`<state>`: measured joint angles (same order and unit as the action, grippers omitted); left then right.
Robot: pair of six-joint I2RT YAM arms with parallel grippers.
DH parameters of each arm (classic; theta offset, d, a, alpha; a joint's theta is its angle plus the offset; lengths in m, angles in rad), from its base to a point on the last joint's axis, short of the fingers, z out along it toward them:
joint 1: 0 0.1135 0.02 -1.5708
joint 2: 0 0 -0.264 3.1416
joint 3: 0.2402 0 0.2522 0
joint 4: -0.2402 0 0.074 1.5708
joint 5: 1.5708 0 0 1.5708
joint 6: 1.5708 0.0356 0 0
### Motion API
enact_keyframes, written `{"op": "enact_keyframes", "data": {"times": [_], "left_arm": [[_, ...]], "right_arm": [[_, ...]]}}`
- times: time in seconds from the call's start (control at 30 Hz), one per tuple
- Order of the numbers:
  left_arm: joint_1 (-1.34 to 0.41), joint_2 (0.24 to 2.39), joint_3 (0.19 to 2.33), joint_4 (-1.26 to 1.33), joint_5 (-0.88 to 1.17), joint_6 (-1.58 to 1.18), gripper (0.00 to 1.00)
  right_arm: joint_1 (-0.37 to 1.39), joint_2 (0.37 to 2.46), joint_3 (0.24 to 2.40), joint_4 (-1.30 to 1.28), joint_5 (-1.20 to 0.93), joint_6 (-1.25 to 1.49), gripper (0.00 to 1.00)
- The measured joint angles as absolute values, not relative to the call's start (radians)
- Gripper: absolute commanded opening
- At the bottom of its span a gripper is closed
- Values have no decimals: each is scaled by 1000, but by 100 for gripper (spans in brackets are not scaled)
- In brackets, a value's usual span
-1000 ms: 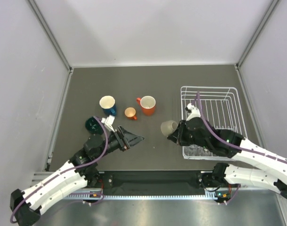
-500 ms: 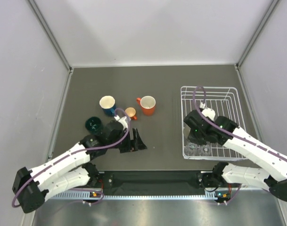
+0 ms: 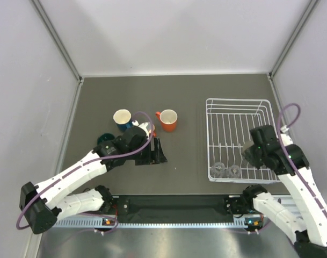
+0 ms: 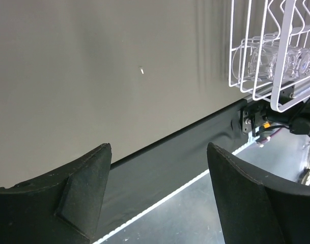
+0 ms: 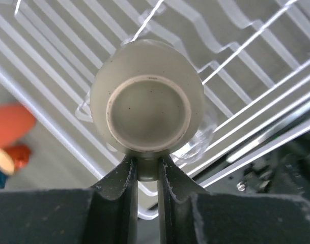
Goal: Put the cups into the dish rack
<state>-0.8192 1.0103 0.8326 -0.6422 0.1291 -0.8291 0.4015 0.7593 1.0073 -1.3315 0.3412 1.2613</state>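
Since half a second ago the right arm (image 3: 292,177) has swung from the rack's near-left corner to its right side, and the left arm (image 3: 77,174) has dipped a little. The right wrist view best shows the load: the right fingers (image 5: 119,180) pinch the handle of the beige mug (image 5: 147,99), base toward the lens, over the bars of the dish rack (image 3: 238,102). The top view partly hides that mug under the arm, and the left wrist view shows the left fingers (image 4: 68,198) spread and the two clear glasses (image 4: 269,58) at the rack's near edge. Blue mug (image 3: 122,118), large orange mug (image 3: 168,119) and dark green cup (image 3: 103,141) sit on the dark grey worktop (image 3: 190,91), with pale walls (image 3: 168,32) on three sides.
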Motion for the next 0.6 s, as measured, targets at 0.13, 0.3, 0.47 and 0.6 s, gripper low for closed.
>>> {"op": "enact_keyframes", "data": {"times": [0.13, 0.3, 0.47, 0.6], "left_arm": [[-819, 1005, 860, -669, 109, -805, 80], [-819, 944, 900, -707, 72, -747, 80], [-819, 899, 909, -740, 42, -684, 80], [-819, 916, 911, -778, 28, -636, 80]], "right_arm": [[198, 722, 979, -1356, 343, 1185, 0], [-6, 776, 939, -1354, 341, 1105, 0], [-88, 832, 876, -1354, 331, 1089, 0], [-104, 837, 864, -1354, 312, 1089, 0]]}}
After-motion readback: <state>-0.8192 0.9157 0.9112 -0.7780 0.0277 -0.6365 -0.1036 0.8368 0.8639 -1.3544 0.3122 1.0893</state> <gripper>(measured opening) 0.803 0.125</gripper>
